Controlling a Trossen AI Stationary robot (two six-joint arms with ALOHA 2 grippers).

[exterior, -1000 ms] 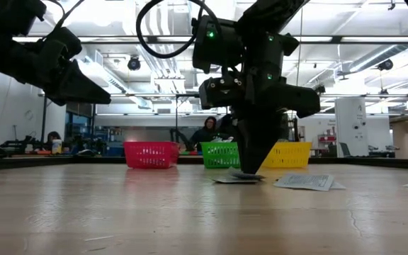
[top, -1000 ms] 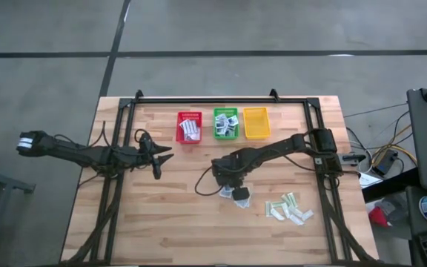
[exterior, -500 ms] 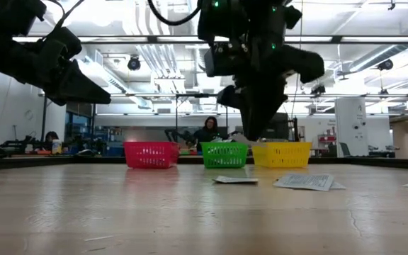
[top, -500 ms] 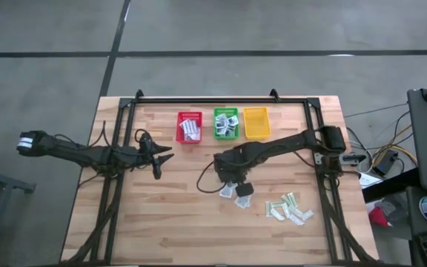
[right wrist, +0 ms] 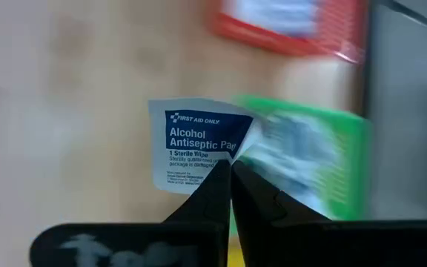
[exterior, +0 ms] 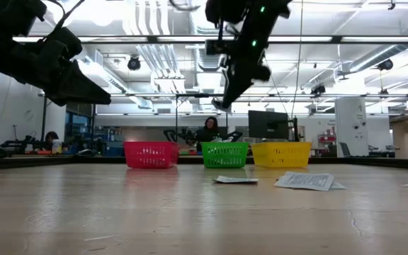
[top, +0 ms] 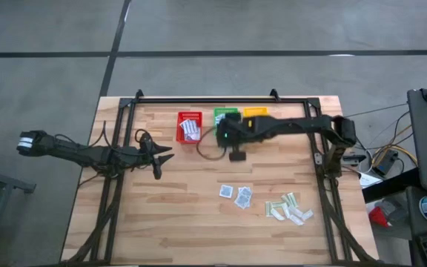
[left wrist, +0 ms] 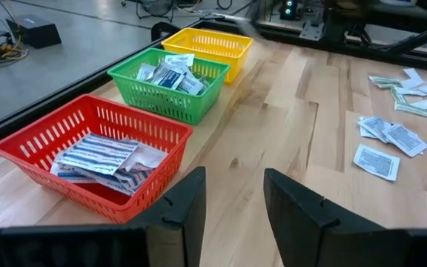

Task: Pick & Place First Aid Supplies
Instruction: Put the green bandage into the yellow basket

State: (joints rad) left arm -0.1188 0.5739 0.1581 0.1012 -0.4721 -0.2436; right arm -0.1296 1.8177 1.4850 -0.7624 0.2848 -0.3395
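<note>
- Two dark arms reach over the wooden slatted table (top: pixel 176 222); at the left of the overhead frame the left gripper (top: pixel 163 158) hangs idle with its fingers apart, nothing between them.
- In the upper middle stand a red plastic basket (top: pixel 180 119) of oblong blue-striped white packets (top: pixel 190 130), a green plastic basket (left wrist: pixel 141 89) of small square packets (left wrist: pixel 170 74), and a yellow plastic basket (left wrist: pixel 236 47).
- Just right of the red basket, the right gripper (right wrist: pixel 230 169) is clamped together on a square white-blue alcohol wipe packet (right wrist: pixel 195 152), held in the air near the green basket.
- Lower centre, loose square white-blue packets (top: pixel 236 193) lie flat on the table.
- Lower right, pale green-beige strips (top: pixel 289 208) lie scattered.
</note>
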